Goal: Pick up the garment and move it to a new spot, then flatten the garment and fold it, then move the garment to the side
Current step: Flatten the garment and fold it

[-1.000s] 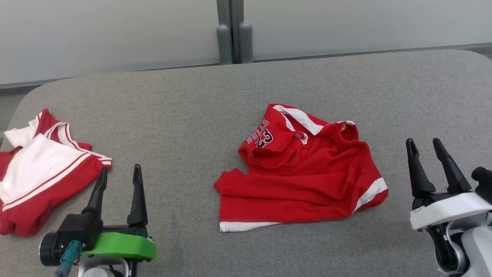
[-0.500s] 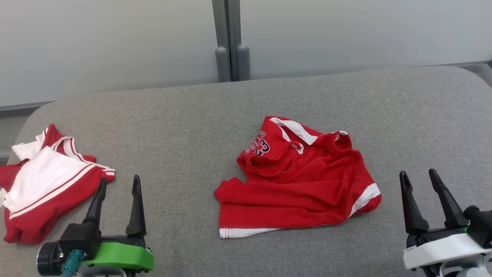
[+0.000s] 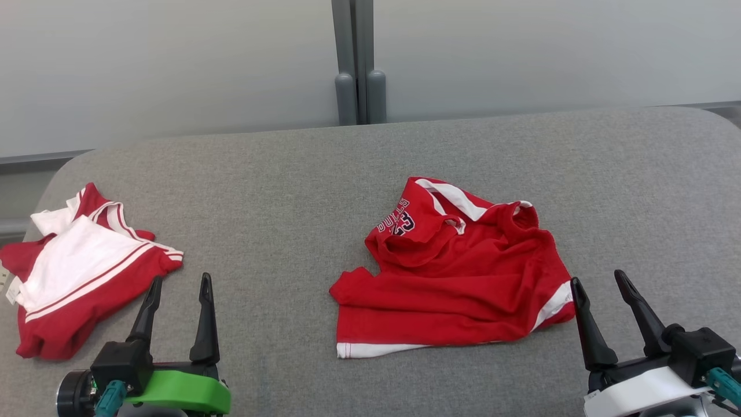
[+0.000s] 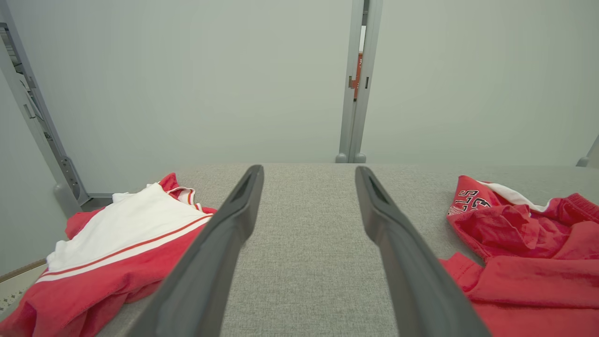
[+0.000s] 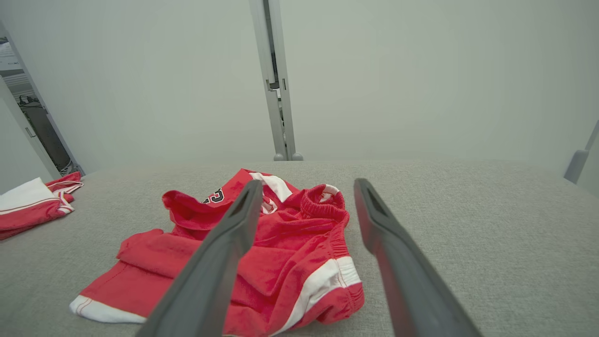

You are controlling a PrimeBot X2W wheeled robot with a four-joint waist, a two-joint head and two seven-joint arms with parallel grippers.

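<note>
Grey fabric tabletop (image 3: 278, 191) right across the scene, rounded at its far corners. Nearest us, the left gripper (image 3: 180, 279) sits low at the left on its green mount, both dark fingers spread wide with nothing between them but bare grey cloth. Over on the right, the right gripper (image 3: 597, 278) is spread just as wide, holding nothing, with its inner fingertip just beside the white-striped corner of the red Bulls garment (image 3: 457, 278). That tip isn't touching the fabric.

The garment itself lies crumpled a little right of the table's centre, between the two grippers. There's a white band along its near hem, a gathered band at the far right, and the slanted "BULLS" lettering with a number on the flap folded over at the back. Well apart from it, at the left edge, lies a red-and-white garment (image 3: 81, 272), loosely folded. Beyond the table stand pale wall panels (image 3: 173, 63), split by a grey post (image 3: 359, 58).
</note>
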